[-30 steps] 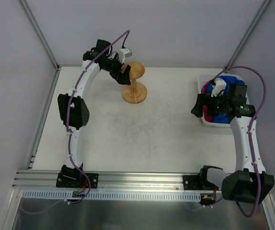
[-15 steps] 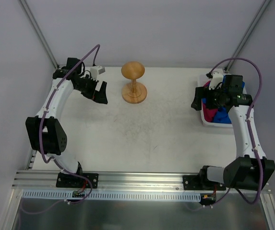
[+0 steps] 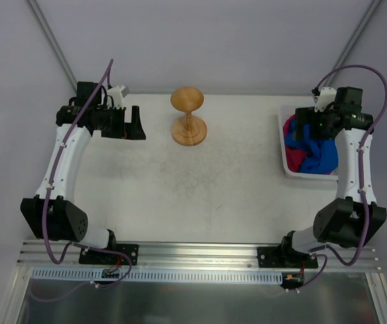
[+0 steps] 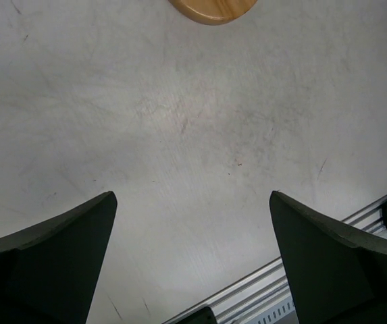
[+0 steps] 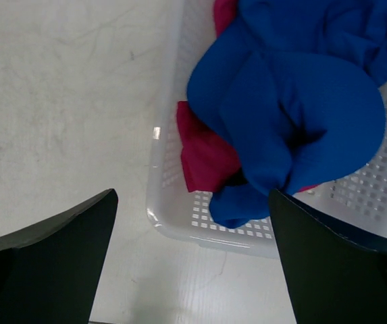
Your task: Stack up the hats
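A crumpled blue hat (image 5: 294,115) lies over a pink hat (image 5: 207,155) in a white tray (image 5: 173,223) at the counter's (image 3: 200,189) right edge. The right claw (image 5: 193,196) hangs above them, spread wide. The left claw (image 4: 193,202), equally spread, hovers left of a wooden stand (image 3: 188,118).

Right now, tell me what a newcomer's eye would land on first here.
First, a royal blue hat crumpled over a magenta hat in the white tray at the right edge of the table, with the open right claw hanging above. Next, the wooden stand alone at the far middle, with the open left claw to its left.
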`<action>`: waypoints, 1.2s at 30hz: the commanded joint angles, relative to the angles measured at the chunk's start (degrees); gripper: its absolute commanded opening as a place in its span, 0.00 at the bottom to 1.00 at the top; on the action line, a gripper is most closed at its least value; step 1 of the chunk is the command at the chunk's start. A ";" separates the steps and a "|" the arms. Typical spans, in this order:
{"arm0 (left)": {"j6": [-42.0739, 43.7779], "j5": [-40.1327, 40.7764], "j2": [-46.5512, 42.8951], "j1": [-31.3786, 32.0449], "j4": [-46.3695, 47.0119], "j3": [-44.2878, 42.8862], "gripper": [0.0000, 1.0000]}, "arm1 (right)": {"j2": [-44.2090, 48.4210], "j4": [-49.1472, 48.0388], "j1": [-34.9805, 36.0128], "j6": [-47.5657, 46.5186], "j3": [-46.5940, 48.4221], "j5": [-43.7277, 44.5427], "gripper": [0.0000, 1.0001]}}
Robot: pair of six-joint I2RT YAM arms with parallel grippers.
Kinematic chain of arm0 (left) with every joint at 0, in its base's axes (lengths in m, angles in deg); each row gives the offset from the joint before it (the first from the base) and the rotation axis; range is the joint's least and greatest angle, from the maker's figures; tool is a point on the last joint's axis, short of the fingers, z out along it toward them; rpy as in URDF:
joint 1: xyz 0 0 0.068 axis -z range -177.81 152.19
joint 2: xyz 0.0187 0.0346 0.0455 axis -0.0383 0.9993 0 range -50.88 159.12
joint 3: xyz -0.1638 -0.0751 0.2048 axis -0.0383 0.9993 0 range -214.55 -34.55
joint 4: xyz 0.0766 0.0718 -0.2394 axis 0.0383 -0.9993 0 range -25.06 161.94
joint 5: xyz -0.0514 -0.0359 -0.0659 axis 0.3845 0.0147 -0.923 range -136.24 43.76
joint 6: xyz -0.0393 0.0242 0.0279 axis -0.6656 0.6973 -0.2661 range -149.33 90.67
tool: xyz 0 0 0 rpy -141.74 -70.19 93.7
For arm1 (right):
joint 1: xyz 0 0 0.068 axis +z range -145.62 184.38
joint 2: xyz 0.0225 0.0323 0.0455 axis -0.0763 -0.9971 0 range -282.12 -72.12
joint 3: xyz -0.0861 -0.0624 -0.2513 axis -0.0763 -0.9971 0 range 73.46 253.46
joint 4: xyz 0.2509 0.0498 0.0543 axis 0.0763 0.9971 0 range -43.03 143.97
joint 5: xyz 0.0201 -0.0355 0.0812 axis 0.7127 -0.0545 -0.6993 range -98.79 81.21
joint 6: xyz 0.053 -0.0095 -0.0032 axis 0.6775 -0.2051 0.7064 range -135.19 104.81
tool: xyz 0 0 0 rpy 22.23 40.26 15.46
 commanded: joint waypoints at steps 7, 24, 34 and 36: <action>2.28 -9.32 -4.68 -0.24 2.51 0.14 0.99 | -9.80 1.79 -4.70 -5.84 8.62 7.82 0.85; 8.35 -14.69 -13.30 -0.24 7.08 4.89 0.99 | -18.16 1.08 -5.58 -8.74 5.37 9.06 0.56; 6.51 -13.47 -13.12 -0.24 9.36 4.54 0.99 | -16.32 1.96 -7.78 -10.14 5.81 5.90 0.02; 6.33 -13.28 -13.39 -0.24 9.72 4.36 0.99 | -15.70 3.98 -8.22 -10.93 7.38 4.50 0.00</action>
